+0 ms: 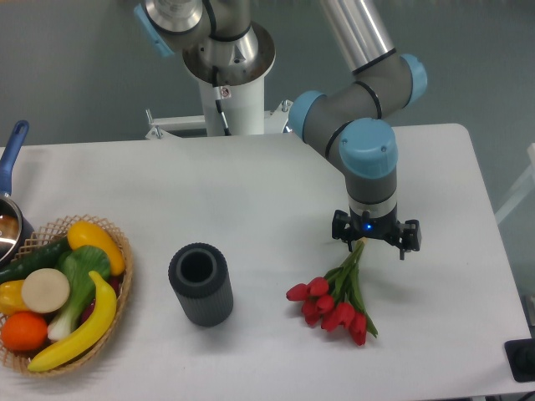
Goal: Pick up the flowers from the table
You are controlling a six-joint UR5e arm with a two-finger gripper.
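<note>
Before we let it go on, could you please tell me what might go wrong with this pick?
1. The tool sits over the thin stem ends of the flowers, and the heavy buds lie far off; a grip there may let the bunch droop or slip.
2. Loose stems could splay, so some might stay on the table.
3. The fingers are open and still above the flowers, so the grasp is yet to be made.

Colours on the white surface (pixel 251 192)

Flowers (pixel 330 307): red buds, green stems. Cylinder (pixel 201 284): dark grey, ribbed. Basket (pixel 125 251): tan wicker; holds yellow banana (pixel 79 330), orange fruit (pixel 23 331), yellow pepper (pixel 94 241), green-and-white leafy vegetable (pixel 79 276). Pan handle (pixel 10 154): blue. Arm (pixel 368 92): silver with light-blue caps; tool (pixel 375 244) black, small blue light.
</note>
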